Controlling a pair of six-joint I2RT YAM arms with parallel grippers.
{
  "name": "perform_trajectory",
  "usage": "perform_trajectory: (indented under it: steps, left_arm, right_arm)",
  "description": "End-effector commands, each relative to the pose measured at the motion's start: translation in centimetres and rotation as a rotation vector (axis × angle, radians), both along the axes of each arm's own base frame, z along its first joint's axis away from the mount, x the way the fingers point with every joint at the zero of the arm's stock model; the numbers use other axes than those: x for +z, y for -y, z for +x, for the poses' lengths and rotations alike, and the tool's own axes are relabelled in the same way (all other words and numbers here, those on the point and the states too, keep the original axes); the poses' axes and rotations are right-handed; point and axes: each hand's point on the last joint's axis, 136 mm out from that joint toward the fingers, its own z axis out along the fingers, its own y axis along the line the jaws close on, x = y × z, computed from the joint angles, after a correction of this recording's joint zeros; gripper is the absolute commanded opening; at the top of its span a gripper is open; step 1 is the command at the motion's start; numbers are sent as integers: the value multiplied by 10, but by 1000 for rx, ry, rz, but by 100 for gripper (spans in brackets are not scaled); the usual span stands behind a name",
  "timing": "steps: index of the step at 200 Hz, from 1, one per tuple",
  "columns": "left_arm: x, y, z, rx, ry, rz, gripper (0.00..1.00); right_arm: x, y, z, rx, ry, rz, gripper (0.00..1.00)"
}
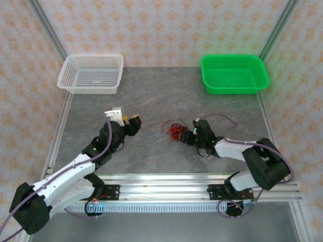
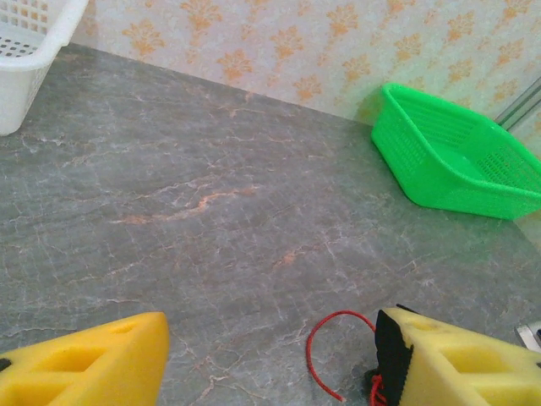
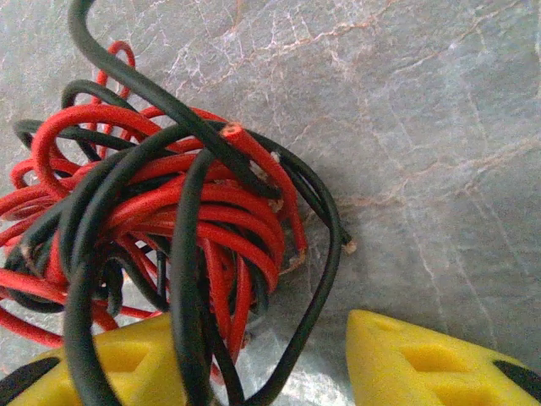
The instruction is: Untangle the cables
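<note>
My right gripper (image 3: 266,338) sits at the bottom of my right wrist view. Its two yellow fingers (image 3: 423,364) are partly apart with a clear gap between them, and they are not pinched on anything. The cables (image 3: 169,211) lie straight ahead of it, a snarl of red and black strands filling the left half of that frame. Some strands drape over the finger at the lower left, and one black loop dips into the gap. A cut red end pokes up near the frame's centre.

My left gripper (image 2: 270,347) has its jaws wide and holds nothing. One yellow finger is at the lower left of my left wrist view and the other at the lower right. A single red strand (image 2: 309,347) curls on the table just beside the lower-right finger.

From above, both arms reach up from the rail along the bottom edge. The snarl (image 1: 175,130) rests on the grey marbled table (image 1: 151,101) just right of centre, at the tip of my right gripper (image 1: 184,135) and well apart from my left one (image 1: 126,117).

Farther up, a white basket (image 1: 91,89) stands at the upper left and a green basket (image 1: 232,57) at the upper right. Both are against the patterned wall (image 1: 161,30).
</note>
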Motion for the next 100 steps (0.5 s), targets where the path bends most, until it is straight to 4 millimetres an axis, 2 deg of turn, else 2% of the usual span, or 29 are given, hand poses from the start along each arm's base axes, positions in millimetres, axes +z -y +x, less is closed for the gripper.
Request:
perform_trajectory:
  steps: [1, 69, 100]
  left_arm:
    - [18, 6, -1, -30, 31, -12, 67]
    - [18, 16, -1, -73, 21, -23, 67]
    - [17, 23, -1, -105, 12, -21, 67]
  right_arm:
    - [13, -10, 20, 14, 124, 26, 48]
    - [17, -32, 26, 107, 241, 81, 44]
    - [20, -34, 27, 123, 295, 86, 38]
